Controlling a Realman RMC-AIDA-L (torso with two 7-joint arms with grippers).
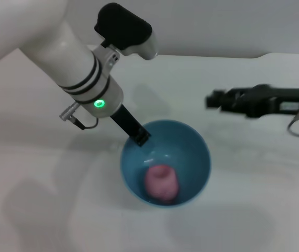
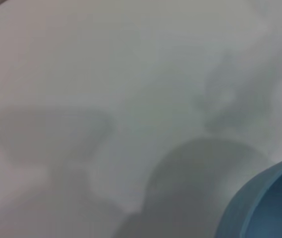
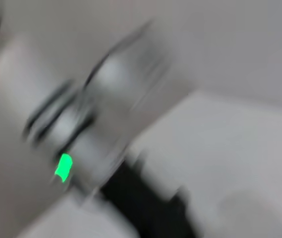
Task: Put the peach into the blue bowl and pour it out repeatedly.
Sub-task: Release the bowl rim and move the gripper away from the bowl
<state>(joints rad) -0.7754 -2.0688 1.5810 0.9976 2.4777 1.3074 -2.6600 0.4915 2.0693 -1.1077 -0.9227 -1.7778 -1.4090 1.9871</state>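
Peach (image 1: 162, 182) inside blue bowl (image 1: 194, 147), left gripper (image 1: 140, 136) on rim.

The blue bowl (image 1: 191, 152) looks like smooth, glossy plastic, catching small highlights inside. The peach (image 1: 162, 182) has a matt, soft pink skin. The tabletop (image 1: 254, 210) is plain white, smooth and faintly sheened. The left arm's casing (image 1: 60, 52) is smooth white plastic.
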